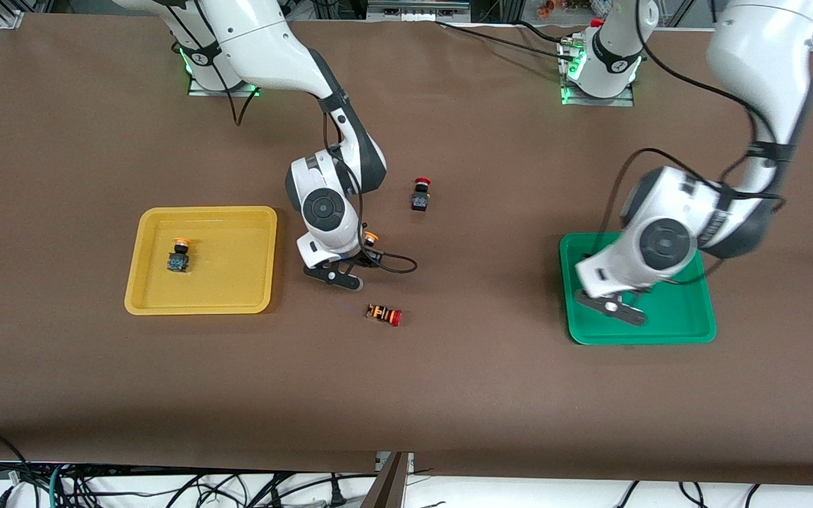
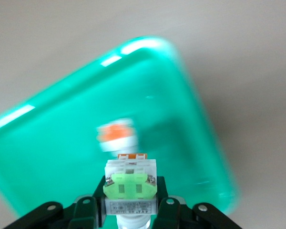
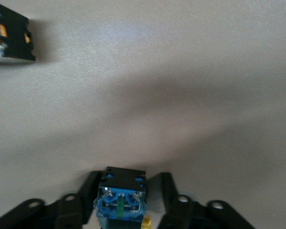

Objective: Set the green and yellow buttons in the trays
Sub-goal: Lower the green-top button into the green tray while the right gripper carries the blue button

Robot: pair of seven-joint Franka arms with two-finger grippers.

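Observation:
My left gripper [image 1: 634, 293] is over the green tray [image 1: 682, 319] and is shut on the green-faced white switch [image 2: 129, 183]. In the left wrist view, the orange-faced white switch [image 2: 117, 136] lies in the green tray [image 2: 62, 157] just past the held one; the arm hides it in the front view. My right gripper [image 1: 366, 250] is closing on a yellow-capped black switch [image 1: 371, 238] with a blue base [image 3: 120, 202], over bare table beside the yellow tray [image 1: 237, 289]. The other yellow-capped switch [image 1: 179, 255] lies in the yellow tray.
A black switch with a red cap [image 1: 420, 194] stands farther from the front camera than the right gripper. A red-capped switch with an orange-striped body [image 1: 384, 315] lies nearer to it. A black switch body [image 3: 9, 33] shows at the edge of the right wrist view.

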